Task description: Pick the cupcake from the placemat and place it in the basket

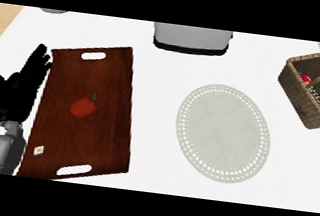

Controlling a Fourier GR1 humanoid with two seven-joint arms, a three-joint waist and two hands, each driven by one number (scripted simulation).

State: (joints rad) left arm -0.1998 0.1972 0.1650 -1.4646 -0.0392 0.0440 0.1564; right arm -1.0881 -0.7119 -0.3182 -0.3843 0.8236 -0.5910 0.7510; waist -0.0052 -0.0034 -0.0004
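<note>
A round pale grey placemat (223,132) lies on the white counter right of centre, with nothing on it. At the right edge stands a brown wicker basket (313,106) with a handle; a small pink-red thing (304,78) shows inside it near its far end, too small to tell as the cupcake. My left hand (12,89) rests open at the left edge, fingers up, beside the wooden tray. My right hand shows nowhere in the head view.
A dark wooden tray (109,124) with two handle slots lies left of the placemat and carries a red pepper (84,107). A grey appliance (192,38) stands at the back centre. A wooden surface borders the counter at the left and right.
</note>
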